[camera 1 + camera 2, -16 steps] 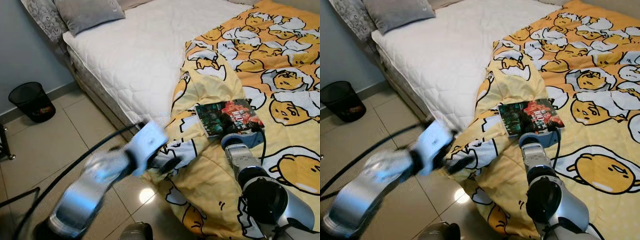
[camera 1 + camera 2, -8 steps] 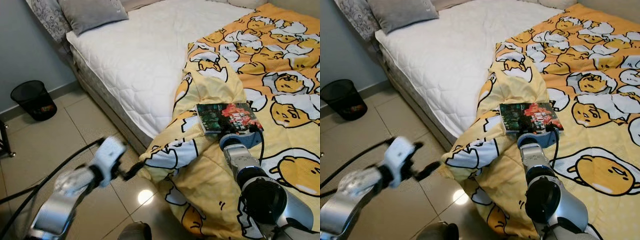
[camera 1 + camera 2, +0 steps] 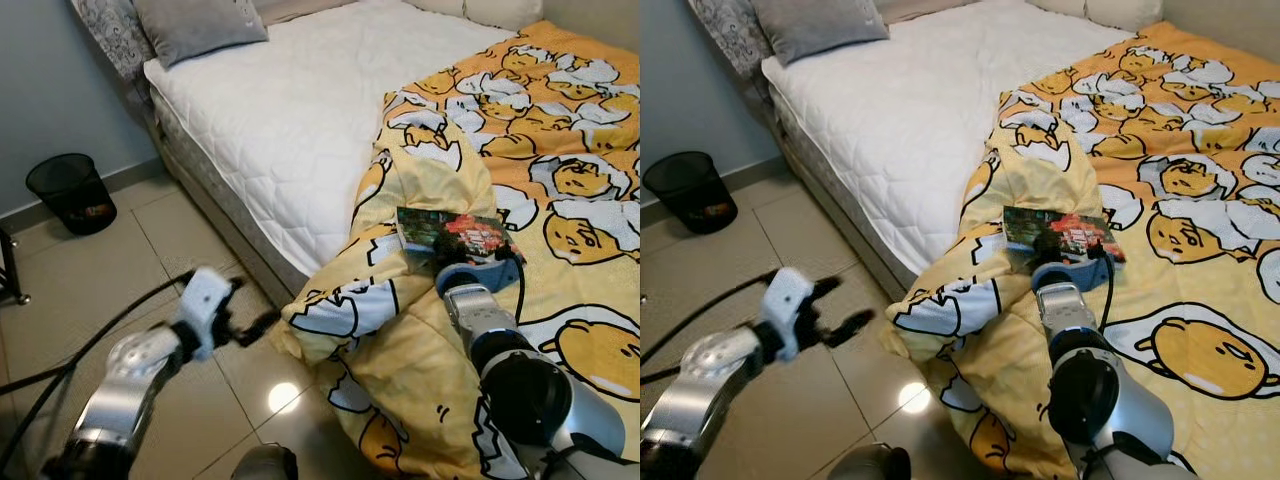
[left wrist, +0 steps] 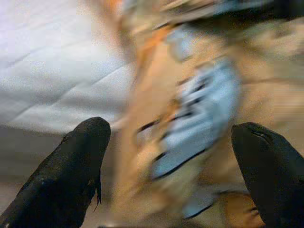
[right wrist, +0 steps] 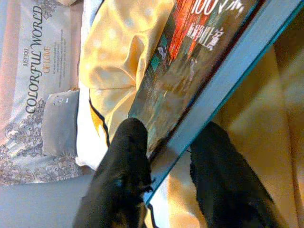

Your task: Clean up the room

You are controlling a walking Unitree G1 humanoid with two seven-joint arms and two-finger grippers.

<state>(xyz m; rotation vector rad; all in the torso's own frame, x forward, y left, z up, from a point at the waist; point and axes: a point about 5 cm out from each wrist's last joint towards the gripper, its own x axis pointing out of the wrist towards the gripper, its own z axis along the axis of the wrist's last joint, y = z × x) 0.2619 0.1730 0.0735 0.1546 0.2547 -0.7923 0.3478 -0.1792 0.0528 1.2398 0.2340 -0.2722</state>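
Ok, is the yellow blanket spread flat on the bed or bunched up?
Bunched. The yellow blanket is folded back off the bare white mattress, and its crumpled corner hangs over the bed edge toward the floor.

The glossy dark paperback book with a red and teal cover point(image 5: 199, 61), lying pinched between the two black fingers point(image 5: 126, 161) of the right gripper point(image 5: 171, 156), is showing a white title on its red part beginning with "100", followed by characters too slanted to read. Beyond those fingertips, the pale grey patterned fabric panel at the head of the bed point(image 5: 35, 71) is carrying printed words: "COLORFUL WORLD" in large dark grey capitals, "JUST FOR YOU" in small letters beside it, and "OF LOVE" in smaller orange letters.
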